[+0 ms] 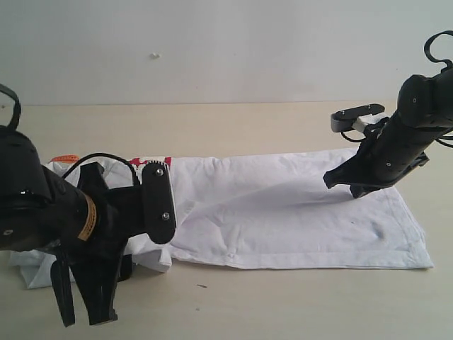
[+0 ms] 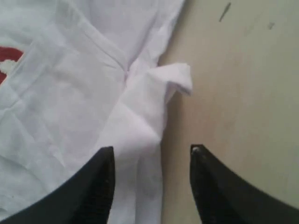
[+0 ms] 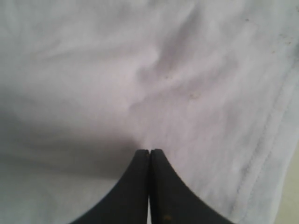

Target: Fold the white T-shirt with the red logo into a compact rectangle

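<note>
The white T-shirt (image 1: 283, 205) lies on the table as a long band, wrinkled. A strip of the red logo (image 1: 157, 161) shows behind my left arm, and a corner of the red logo (image 2: 7, 58) shows in the left wrist view. My left gripper (image 1: 86, 322) is open at the shirt's left end. In its wrist view the left gripper (image 2: 150, 151) straddles a folded edge of the shirt (image 2: 140, 130), with nothing pinched. My right gripper (image 1: 329, 178) is shut, its tip on or just above the shirt's right half. The right gripper (image 3: 149, 151) shows no cloth between its fingers.
The light wooden table (image 1: 233, 127) stretches behind and in front of the shirt, with a pale wall (image 1: 212, 49) at the back. An orange neck tag (image 1: 65, 157) peeks out at the left. The shirt's stitched hem (image 3: 261, 163) runs close to my right fingers.
</note>
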You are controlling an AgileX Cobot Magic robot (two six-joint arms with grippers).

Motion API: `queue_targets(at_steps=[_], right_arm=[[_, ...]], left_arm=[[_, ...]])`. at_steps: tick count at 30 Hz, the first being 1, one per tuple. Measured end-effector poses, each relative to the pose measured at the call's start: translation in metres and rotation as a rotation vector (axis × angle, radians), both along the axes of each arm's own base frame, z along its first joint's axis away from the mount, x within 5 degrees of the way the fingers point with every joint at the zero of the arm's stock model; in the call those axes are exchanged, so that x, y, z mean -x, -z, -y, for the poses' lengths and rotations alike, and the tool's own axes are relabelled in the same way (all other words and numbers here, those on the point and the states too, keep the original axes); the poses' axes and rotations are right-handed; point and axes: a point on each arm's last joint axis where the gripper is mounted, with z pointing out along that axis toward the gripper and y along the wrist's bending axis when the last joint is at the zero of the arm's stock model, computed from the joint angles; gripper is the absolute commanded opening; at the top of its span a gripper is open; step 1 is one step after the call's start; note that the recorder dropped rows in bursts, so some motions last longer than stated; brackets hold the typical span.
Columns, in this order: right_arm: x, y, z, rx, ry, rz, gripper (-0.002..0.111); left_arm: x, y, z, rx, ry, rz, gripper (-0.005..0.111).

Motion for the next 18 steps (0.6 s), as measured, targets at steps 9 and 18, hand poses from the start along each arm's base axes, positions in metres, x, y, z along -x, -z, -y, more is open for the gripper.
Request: queue_targets(at_steps=[9, 18], right_arm=[[0.000, 0.000, 0.000, 0.000, 0.000, -0.002, 0.000], [0.000, 0.000, 0.000, 0.000, 0.000, -0.002, 0.000]], left_arm=[[-0.024, 0.018, -0.010, 0.037, 0.060, 0.078, 0.064], [-0.035, 0.027, -0.018, -0.092, 0.195, 0.136, 0.063]])
